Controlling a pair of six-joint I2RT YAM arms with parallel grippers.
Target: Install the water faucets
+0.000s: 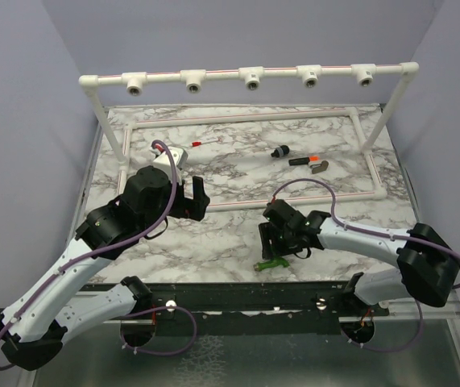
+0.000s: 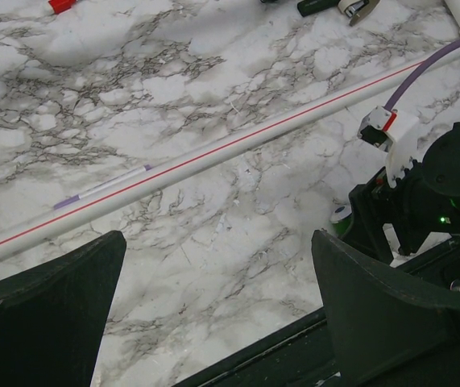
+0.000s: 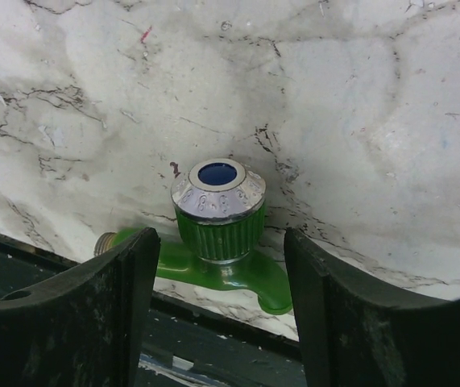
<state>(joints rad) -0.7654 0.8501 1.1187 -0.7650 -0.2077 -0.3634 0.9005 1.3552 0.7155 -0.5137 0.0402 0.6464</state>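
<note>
ok so the right gripper [image 1: 279, 244] is down low at the near edge of the marble table [image 1: 230, 230], right over the green faucet [image 3: 217, 214]. From the right wrist cam the faucet lies flat on the marble next to the table's dark front edge, with its silver cap and blue centre pointing up at the lens and its green spout curving off to the right. The two black fingers [image 3: 93, 314] sit one on each side of it. I can see a gap between each finger and the ribbed green body, so the pincer is spread around the tap and not pinching it. The left finger covers part of the threaded end.

The left gripper [image 2: 217, 242] hangs over the left half of the table with its jaws spread as wide as they go and nothing between them. Under it is just marble and a white pipe [image 2: 213, 157] with a red line along it, plus a thin lilac stick [image 2: 101, 192] lying right against that pipe.

Further back, inside the pipe rectangle on the table, there's a little cluster of small dark pieces [image 1: 302, 160], well apart from both arms and too small to make out. The raised bar at the back carries five white T-sockets [image 1: 252, 79], all with their open ends facing the camera
</note>
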